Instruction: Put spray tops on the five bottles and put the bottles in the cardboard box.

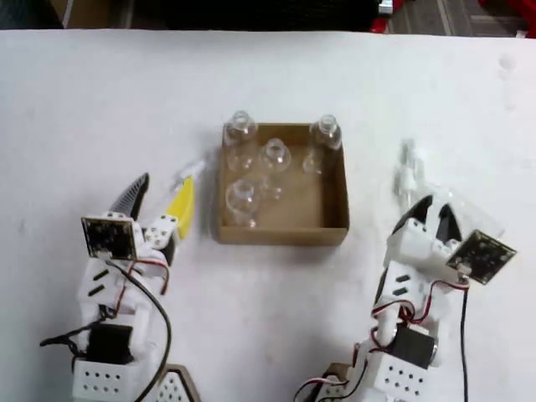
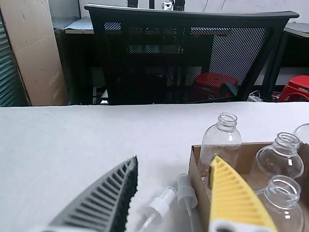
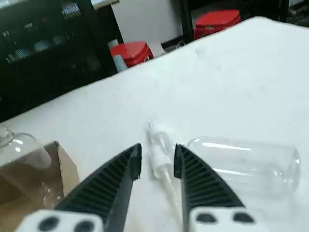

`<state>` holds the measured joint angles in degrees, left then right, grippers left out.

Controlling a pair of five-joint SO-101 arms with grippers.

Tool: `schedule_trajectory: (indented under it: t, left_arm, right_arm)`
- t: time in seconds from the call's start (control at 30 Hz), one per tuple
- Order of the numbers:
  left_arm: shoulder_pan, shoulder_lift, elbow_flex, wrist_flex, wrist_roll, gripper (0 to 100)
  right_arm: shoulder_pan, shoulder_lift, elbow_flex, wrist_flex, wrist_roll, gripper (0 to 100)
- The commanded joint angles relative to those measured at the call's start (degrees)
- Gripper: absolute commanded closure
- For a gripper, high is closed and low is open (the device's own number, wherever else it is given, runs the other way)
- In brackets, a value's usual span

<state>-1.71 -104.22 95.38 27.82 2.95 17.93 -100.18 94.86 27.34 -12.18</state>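
The left gripper (image 2: 174, 162) is spread wide, grasping nothing. Two white spray tops (image 2: 185, 189) lie on the table (image 2: 72, 145) between its grey and yellow fingers. The cardboard box (image 2: 197, 166) sits just outside the yellow finger, with four uncapped bottles (image 2: 223, 140) standing upright in it. The right gripper (image 3: 158, 149) is parted narrowly and also holds nothing. A spray top (image 3: 159, 153) lies at its fingertips, and the fifth bottle (image 3: 246, 162) lies on its side just outside one finger.

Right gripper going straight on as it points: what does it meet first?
Likely the white plastic spray top lying on the table just ahead of the right gripper; the clear plastic bottle lies beside that line.
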Motion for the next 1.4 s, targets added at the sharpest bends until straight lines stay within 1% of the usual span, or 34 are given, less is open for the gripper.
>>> schedule_trajectory:
  t: [0.0,0.2,0.43,0.6,1.37]
  left_arm:
    - [0.2,-0.7,-0.4,-1.5,-0.6,78]
    - [0.2,-0.7,-0.4,-1.5,-0.6,78]
    - [0.2,-0.7,-0.4,-1.6,-0.6,78]
    - [0.2,-0.7,-0.4,-1.6,-0.6,78]
    - [0.3,-0.7,-0.4,-1.3,-0.6,78]
  right_arm:
    - [0.8,0.3,2.2,1.7,-0.4,91.0]
    - [0.8,-0.1,2.2,11.8,-0.4,91.0]
    - [0.8,-0.1,2.2,31.9,-0.4,91.0]
    - [0.7,-0.2,2.2,44.1,-0.9,91.1]
    - [0.7,-1.4,2.1,44.9,-0.7,91.2]
